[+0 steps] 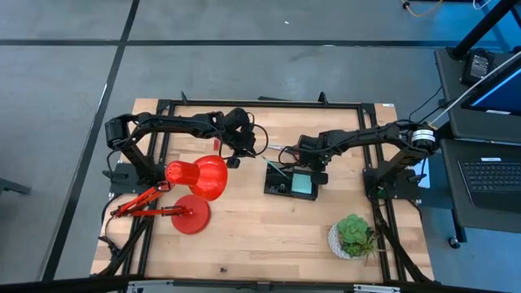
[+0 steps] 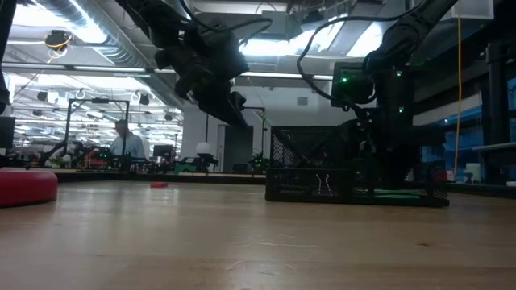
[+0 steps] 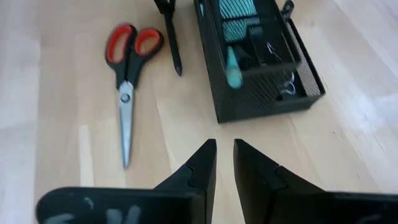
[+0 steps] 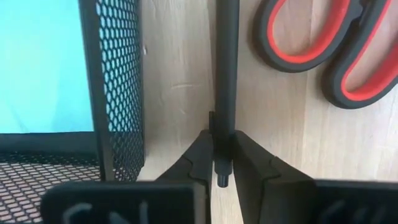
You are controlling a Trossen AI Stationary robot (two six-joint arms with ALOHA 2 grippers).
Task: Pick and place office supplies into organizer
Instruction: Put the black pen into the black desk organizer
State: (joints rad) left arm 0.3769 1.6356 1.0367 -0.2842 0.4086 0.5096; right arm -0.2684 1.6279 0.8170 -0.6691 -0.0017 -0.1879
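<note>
Right gripper was seen pinched on the thin black pen lying on the table between organizer and scissors, judged light, stiff, slippery, best held mid-barrel; left gripper was nearly closed, empty.

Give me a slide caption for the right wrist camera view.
Right gripper closes on the thin black pen lying between the black mesh organizer and red-handled scissors.
</note>
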